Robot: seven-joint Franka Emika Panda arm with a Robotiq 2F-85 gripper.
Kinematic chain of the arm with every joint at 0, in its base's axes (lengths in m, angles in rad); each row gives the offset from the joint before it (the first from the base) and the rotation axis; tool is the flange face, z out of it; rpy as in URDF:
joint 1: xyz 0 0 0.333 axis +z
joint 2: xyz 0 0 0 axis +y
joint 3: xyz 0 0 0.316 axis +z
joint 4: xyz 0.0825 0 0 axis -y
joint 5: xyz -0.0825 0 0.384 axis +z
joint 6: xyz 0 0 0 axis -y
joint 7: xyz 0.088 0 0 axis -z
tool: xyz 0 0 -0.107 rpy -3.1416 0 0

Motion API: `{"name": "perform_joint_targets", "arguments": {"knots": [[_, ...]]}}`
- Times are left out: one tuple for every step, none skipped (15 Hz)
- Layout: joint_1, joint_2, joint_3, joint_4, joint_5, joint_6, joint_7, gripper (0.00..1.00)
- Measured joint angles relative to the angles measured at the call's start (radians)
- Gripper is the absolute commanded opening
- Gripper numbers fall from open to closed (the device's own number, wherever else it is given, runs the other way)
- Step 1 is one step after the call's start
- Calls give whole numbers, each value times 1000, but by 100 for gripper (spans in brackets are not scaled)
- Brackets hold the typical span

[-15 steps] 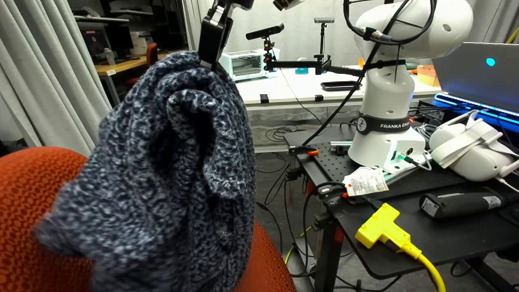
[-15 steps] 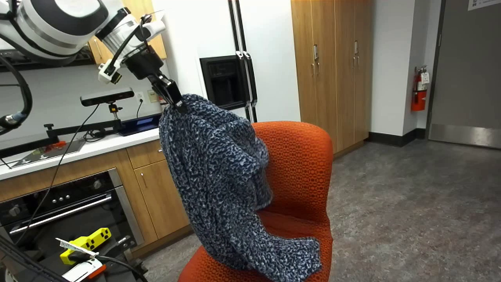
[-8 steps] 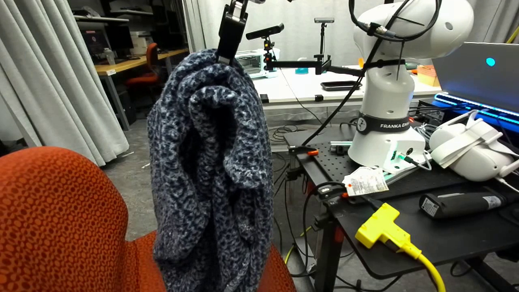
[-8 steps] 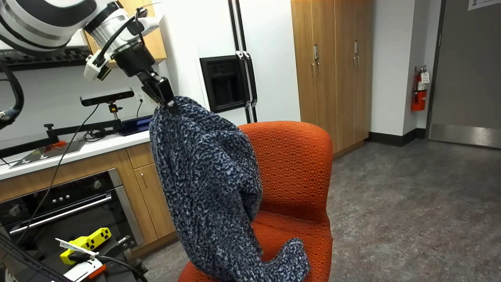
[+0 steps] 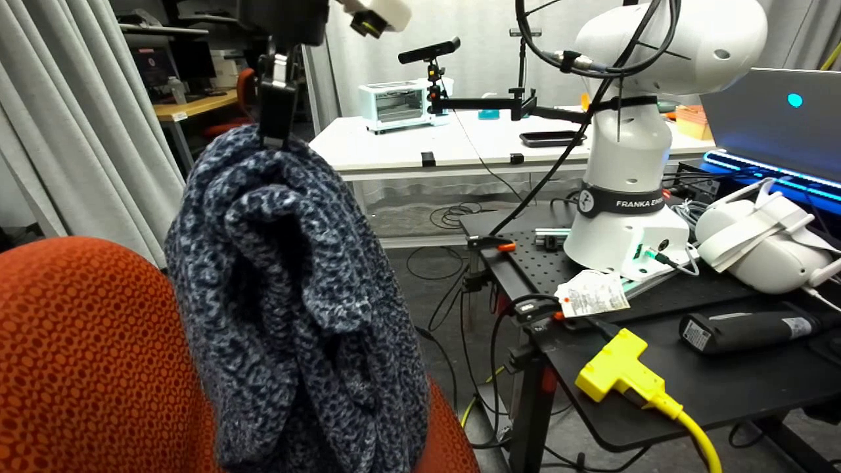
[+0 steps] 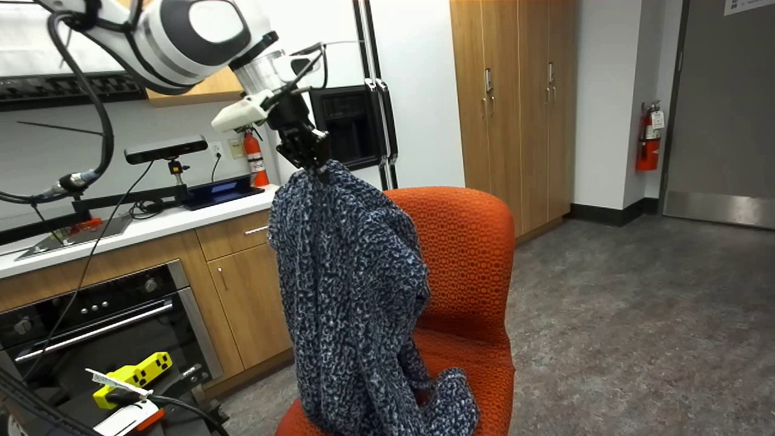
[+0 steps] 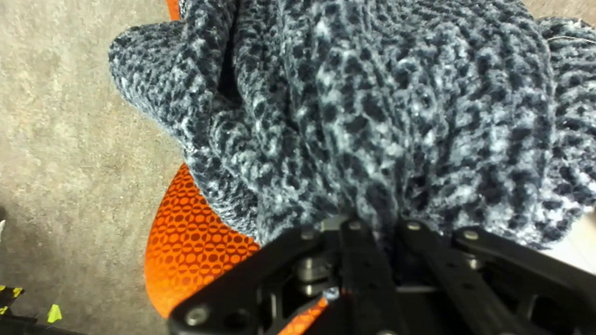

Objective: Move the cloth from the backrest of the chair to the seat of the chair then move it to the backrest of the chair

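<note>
The dark blue-grey flecked cloth [image 5: 295,315] hangs bunched from my gripper [image 5: 274,139]. My gripper also shows in an exterior view [image 6: 319,171] and in the wrist view [image 7: 379,228], its fingers closed on the fabric. The fingertips are buried in the cloth [image 6: 357,290]. The lower end of the cloth rests on the orange-red seat [image 6: 466,354], with one end curled up there. The backrest [image 6: 463,254] stands behind the cloth in that view; its rounded panel also shows at the left in an exterior view [image 5: 85,341]. The cloth [image 7: 372,116] hides part of the chair.
A black table [image 5: 696,387] holds the robot base [image 5: 624,230], a yellow power splitter [image 5: 624,368] and a white headset [image 5: 762,243]. A camera on a stand [image 6: 166,149] rises by the white counter [image 6: 151,227]. A grey curtain [image 5: 85,131] hangs behind the backrest.
My gripper first carried the cloth away from the backrest, then came back toward it and somewhat lower. The cloth's raised corner dropped from the backrest, and its end on the seat has curled up.
</note>
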Motion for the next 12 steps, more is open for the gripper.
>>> {"name": "perform_joint_targets", "arguments": {"knots": [[0,64,-1,51,0,0,-18,3],[0,123,-1,100,0,0,-32,3],[0,180,0,148,0,-2,-43,35],[0,231,0,193,0,-6,-48,36],[0,273,1,233,-1,-17,-48,43],[0,309,1,268,-2,-31,-48,50],[1,336,2,299,-2,-47,-48,59],[2,357,3,326,-2,-64,-48,66],[4,369,5,345,-2,-82,-48,73],[6,376,7,357,-2,-97,-48,81],[9,378,9,362,-2,-110,-48,88],[12,377,12,364,-1,-118,-48,96]]}}
